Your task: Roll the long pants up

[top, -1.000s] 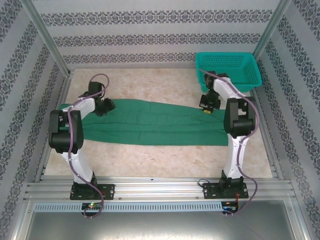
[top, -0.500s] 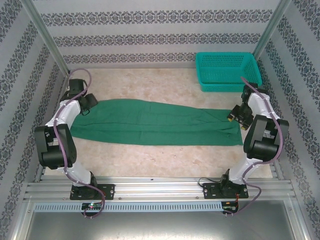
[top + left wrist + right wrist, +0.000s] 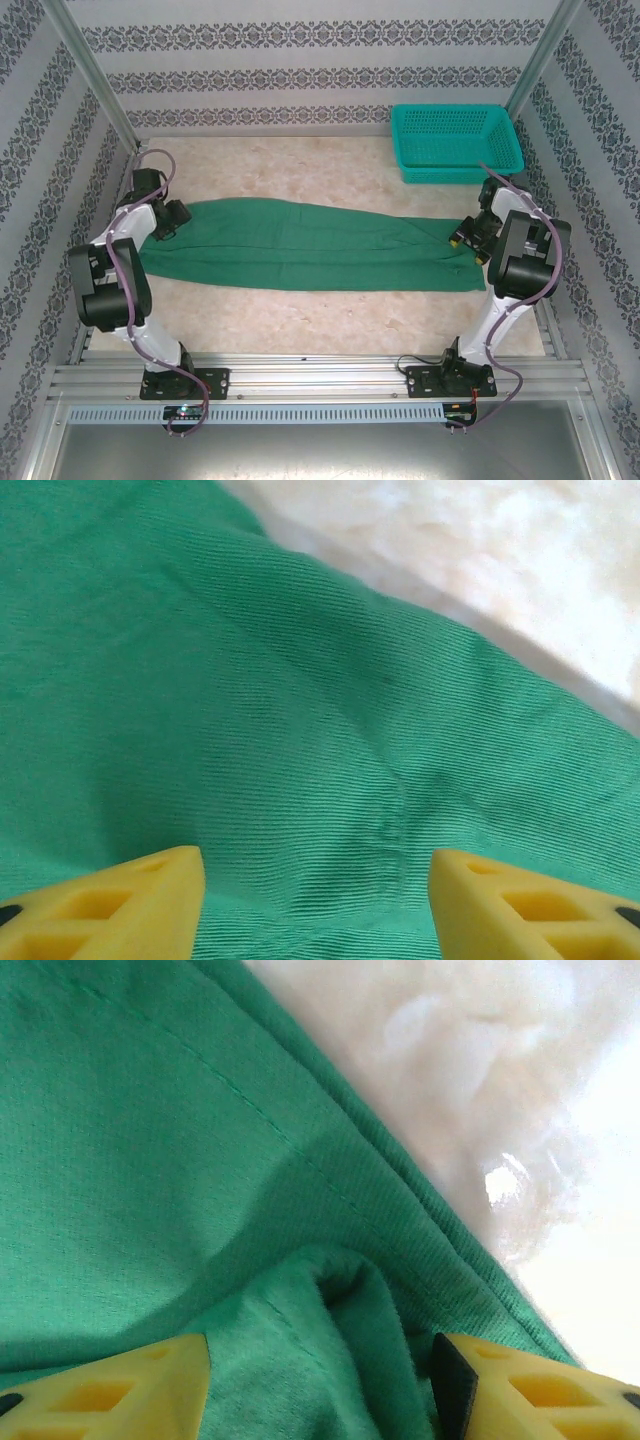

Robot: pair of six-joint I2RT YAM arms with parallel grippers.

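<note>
Nothing is rolled yet: the long pants (image 3: 310,247) lie flat, left end effector (image 3: 171,219) and right end effector (image 3: 463,238) both open at their ends.

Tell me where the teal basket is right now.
In the top external view, the teal basket sits in the far right corner of the table, near the back wall, apart from the long pants, whose right end lies just in front of it.

Robot test cell, laboratory type. Enclosed by aluminium frame (image 3: 95,85) and patterned wall panels (image 3: 320,75). Marble-look worktop (image 3: 320,310). Left arm (image 3: 110,290) and right arm (image 3: 520,260) bolted to slotted rail (image 3: 320,375).
</note>
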